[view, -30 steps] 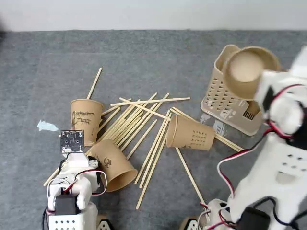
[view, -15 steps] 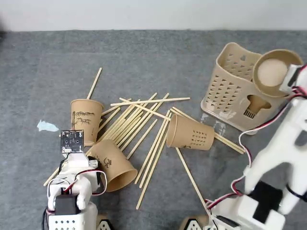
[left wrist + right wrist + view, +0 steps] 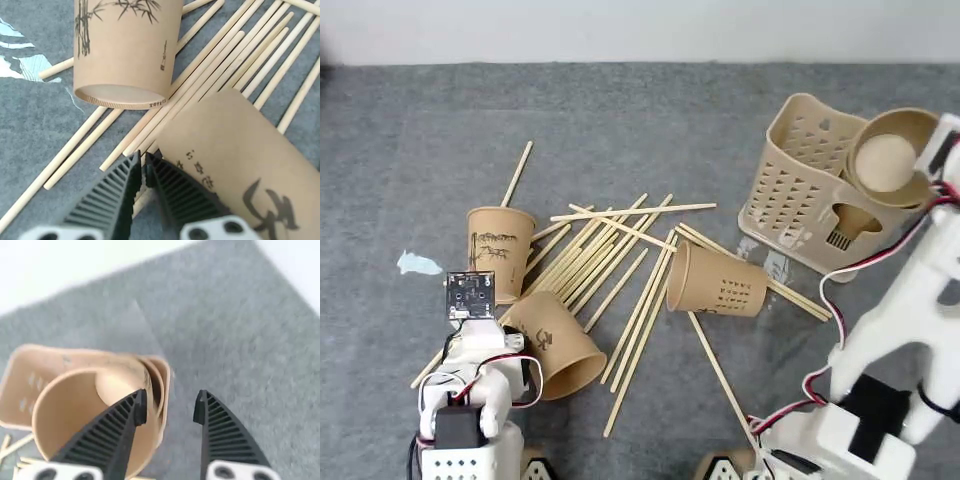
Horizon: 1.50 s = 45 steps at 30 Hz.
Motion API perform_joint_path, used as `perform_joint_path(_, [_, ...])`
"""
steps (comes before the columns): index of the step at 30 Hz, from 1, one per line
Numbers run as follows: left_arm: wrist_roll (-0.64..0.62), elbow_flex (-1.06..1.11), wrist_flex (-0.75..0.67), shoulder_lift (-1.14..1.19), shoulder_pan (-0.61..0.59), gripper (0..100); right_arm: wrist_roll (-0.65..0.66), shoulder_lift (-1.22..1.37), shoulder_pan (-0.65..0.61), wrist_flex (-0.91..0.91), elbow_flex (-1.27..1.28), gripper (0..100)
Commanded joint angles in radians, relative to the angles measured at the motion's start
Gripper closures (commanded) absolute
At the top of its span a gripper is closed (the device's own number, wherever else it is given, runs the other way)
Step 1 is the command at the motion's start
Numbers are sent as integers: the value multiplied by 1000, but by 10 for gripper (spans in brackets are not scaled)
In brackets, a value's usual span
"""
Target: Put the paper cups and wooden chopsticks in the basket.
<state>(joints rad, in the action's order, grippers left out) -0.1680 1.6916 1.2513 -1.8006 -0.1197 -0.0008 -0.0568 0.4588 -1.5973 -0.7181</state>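
Note:
The beige basket [image 3: 798, 190] stands at the right of the grey mat. A paper cup [image 3: 886, 160] sits in its right end, mouth up. My right gripper [image 3: 167, 407] is open just above that cup [image 3: 75, 410], one finger over its rim. Three more cups lie among the scattered chopsticks [image 3: 610, 265]: a bamboo-print cup [image 3: 500, 248], a cup on its side [image 3: 558, 345] and another lying cup [image 3: 715, 280]. My left gripper [image 3: 141, 167] is shut and empty, low over the mat between the bamboo-print cup [image 3: 125, 50] and the lying cup [image 3: 235, 150].
A small blue paper scrap [image 3: 418, 263] lies on the mat left of the cups. The white wall edge runs along the far side. Red and white cables hang from the right arm [image 3: 910, 310] near the basket.
The right arm carried the cup from over the basket's middle to its right end, where it now rests lower. The left arm has not moved.

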Motion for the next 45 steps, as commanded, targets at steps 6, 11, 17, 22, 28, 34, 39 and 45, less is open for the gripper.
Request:
perform_joint_path(6, [-5,-8,5,-11,3,986,-14,2,-71,7,-69,828])
perform_joint_path(11, [-5,-8,5,-11,3,986,-8,51,-73,97,-64,954])
perform_joint_path(17, [-5,-8,5,-11,3,986,-6,163,-58,229,-64,984])
perform_joint_path(22, [-5,-8,5,-11,3,986,-6,142,-54,236,-64,979])
perform_joint_path(28, [-5,-8,5,-11,3,986,-5,18,-54,160,-64,973])
perform_joint_path(34, [-5,-8,5,-11,3,986,-5,-71,-93,-27,-64,853])
perform_joint_path(39, [-5,-8,5,-11,3,986,61,-93,-237,-197,-9,893])
perform_joint_path(45, [-5,-8,5,-11,3,986,61,-104,-374,-199,245,909])
